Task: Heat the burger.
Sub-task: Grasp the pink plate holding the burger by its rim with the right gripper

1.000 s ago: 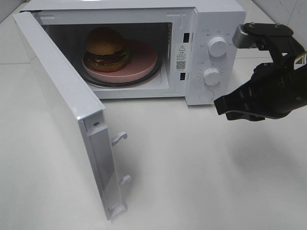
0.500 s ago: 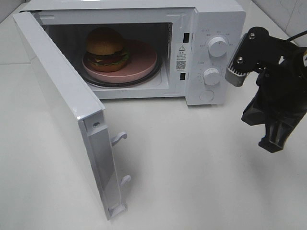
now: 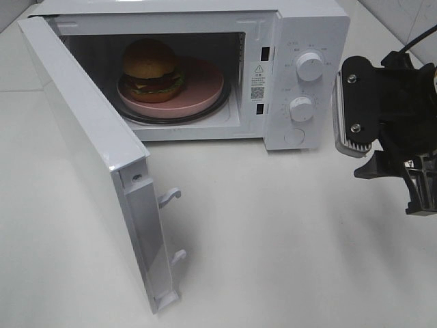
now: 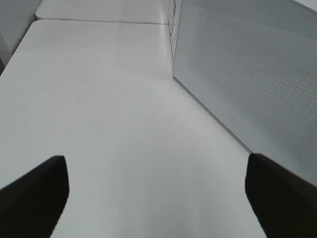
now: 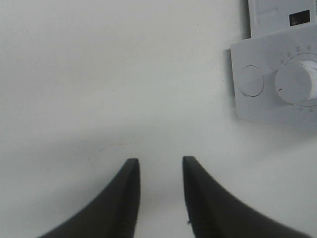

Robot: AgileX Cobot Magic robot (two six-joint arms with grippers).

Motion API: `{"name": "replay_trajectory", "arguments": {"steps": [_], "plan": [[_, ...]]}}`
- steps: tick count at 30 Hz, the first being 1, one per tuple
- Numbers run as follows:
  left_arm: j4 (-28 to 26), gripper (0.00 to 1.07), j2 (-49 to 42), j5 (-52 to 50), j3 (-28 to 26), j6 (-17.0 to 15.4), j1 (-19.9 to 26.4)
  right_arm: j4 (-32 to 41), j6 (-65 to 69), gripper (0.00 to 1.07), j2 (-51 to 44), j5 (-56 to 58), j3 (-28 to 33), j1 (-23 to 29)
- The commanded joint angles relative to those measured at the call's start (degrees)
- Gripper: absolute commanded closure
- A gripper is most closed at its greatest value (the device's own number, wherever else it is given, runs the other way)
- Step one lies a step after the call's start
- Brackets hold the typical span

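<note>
Black and empty, the left gripper (image 4: 154, 158) spreads wide and the right gripper (image 5: 159, 161) stands partly parted; beyond, the glossy golden-brown burger (image 3: 151, 68) sits on a pink round plate (image 3: 203, 85) inside the open white microwave (image 3: 300, 27), probably soft, best lifted by the plate's rim.

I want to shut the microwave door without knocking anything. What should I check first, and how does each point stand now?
1. Burger sits on the pink plate inside the microwave: ok.
2. Plate lies wholly inside the cavity: ok.
3. Door shut: not ok, it stands wide open.
4. Right hand empty, fingers apart, over the table beside the microwave: ok.
5. Left hand empty and open, near the door's outer side: ok.
6. Dials set for heating: cannot tell, the marks are too small.
</note>
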Motion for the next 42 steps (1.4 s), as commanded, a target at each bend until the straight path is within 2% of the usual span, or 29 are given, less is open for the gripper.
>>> {"name": "replay_trajectory", "arguments": {"steps": [1, 2, 3, 4, 5, 6, 12, 17, 22, 25, 27, 42], "plan": [[0.06, 0.18, -0.34, 0.0, 0.0, 0.0, 0.11, -2.69, 1.43, 0.31, -0.29, -1.26, -0.63, -0.23], [0.06, 0.18, -0.34, 0.0, 0.0, 0.0, 0.11, -2.69, 1.43, 0.31, -0.29, -1.26, -0.63, -0.23], [0.06, 0.18, -0.34, 0.0, 0.0, 0.0, 0.11, -3.72, 2.75, 0.2, -0.29, -2.06, -0.63, -0.23], [0.06, 0.18, -0.34, 0.0, 0.0, 0.0, 0.11, -3.72, 2.75, 0.2, -0.29, -2.06, -0.63, -0.23], [0.06, 0.18, -0.34, 0.0, 0.0, 0.0, 0.11, -4.3, 4.01, 0.15, -0.29, -2.29, -0.63, -0.23], [0.06, 0.18, -0.34, 0.0, 0.0, 0.0, 0.11, -4.3, 4.18, 0.14, -0.29, -2.46, -0.63, -0.23], [0.06, 0.18, -0.34, 0.0, 0.0, 0.0, 0.11, -5.39, 4.18, 0.15, -0.29, -3.38, -0.63, 0.86], [0.06, 0.18, -0.34, 0.0, 0.0, 0.0, 0.11, -9.45, 6.7, 0.16, 0.23, -3.55, -1.38, 4.07], [0.06, 0.18, -0.34, 0.0, 0.0, 0.0, 0.11, -13.58, 9.05, 0.18, 4.13, -4.01, -5.84, 8.19], [0.06, 0.18, -0.34, 0.0, 0.0, 0.0, 0.11, -13.81, 9.4, 0.18, 4.93, -4.35, -6.53, 8.77], [0.06, 0.18, -0.34, 0.0, 0.0, 0.0, 0.11, -14.5, 10.03, 0.19, 8.02, -4.81, -9.17, 10.89], [0.06, 0.18, -0.34, 0.0, 0.0, 0.0, 0.11, -14.44, 10.03, 0.21, 19.08, -12.43, -16.73, 14.44]]}}
